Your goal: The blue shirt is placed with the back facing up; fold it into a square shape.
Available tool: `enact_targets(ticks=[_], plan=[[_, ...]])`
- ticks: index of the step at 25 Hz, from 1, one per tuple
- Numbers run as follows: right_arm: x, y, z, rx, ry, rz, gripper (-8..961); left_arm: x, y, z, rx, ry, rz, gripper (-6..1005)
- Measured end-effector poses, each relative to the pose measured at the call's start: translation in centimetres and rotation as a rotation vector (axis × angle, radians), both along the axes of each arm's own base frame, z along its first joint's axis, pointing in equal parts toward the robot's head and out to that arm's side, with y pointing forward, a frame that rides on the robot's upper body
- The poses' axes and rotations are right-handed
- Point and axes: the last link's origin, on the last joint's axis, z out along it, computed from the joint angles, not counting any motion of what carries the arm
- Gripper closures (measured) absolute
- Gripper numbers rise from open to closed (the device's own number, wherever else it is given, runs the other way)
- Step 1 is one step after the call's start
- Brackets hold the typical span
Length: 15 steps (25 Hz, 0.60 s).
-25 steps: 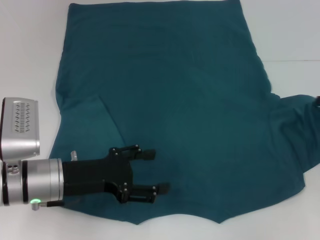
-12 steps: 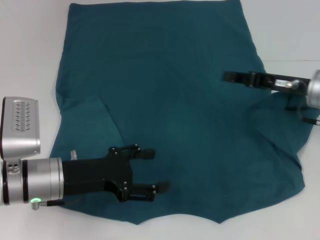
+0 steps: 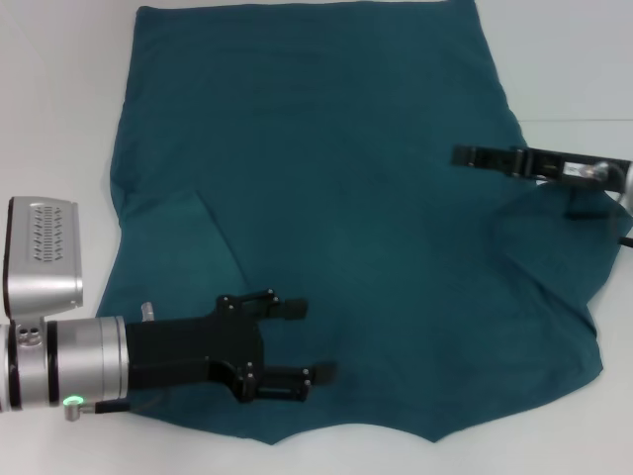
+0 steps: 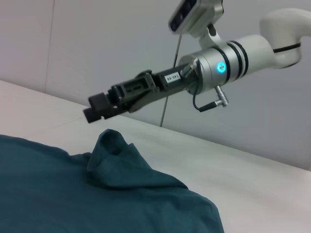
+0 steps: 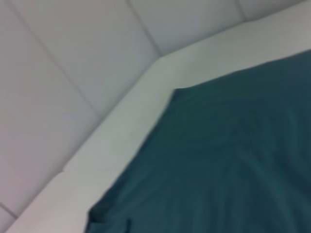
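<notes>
The blue shirt (image 3: 336, 198) lies flat on the white table, plain side up. Its left sleeve is folded in as a flap (image 3: 183, 257). Its right sleeve (image 3: 554, 237) lies bunched to the right of the body and stands up in a small peak in the left wrist view (image 4: 112, 143). My left gripper (image 3: 318, 339) is open and empty over the shirt's near left part. My right gripper (image 3: 460, 155) hovers over the right side, just above the bunched sleeve and apart from it; it also shows in the left wrist view (image 4: 97, 108). The right wrist view shows only shirt (image 5: 233, 160), table and wall.
The white table (image 3: 59, 119) shows bare on both sides of the shirt and along the near edge. A pale wall (image 4: 97, 39) stands behind the table.
One second ago the right sleeve lay spread out to the right and no right gripper showed. Now the sleeve is bunched but still sticks out to the right, and the right gripper has moved in over the shirt.
</notes>
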Motion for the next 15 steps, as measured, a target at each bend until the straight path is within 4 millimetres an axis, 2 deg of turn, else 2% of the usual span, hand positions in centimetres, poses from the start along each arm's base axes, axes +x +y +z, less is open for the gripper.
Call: enact_targets(ticks=[3, 10, 15], plan=[[1.6, -0.4, 1.0, 0.005, -0.002, -0.058, 348, 0.1, 0.1, 0.0, 0.0, 0.0, -0.004, 99], [4.8, -1.3, 3.4, -0.017, -0.031, -0.201, 359, 0.5, 0.3, -0.1, -0.006, 0.001, -0.017, 98], [5.9, -1.6, 4.8, -0.043, -0.078, -0.275, 359, 0.5, 0.3, -0.1, -0.008, -0.001, -0.02, 98]])
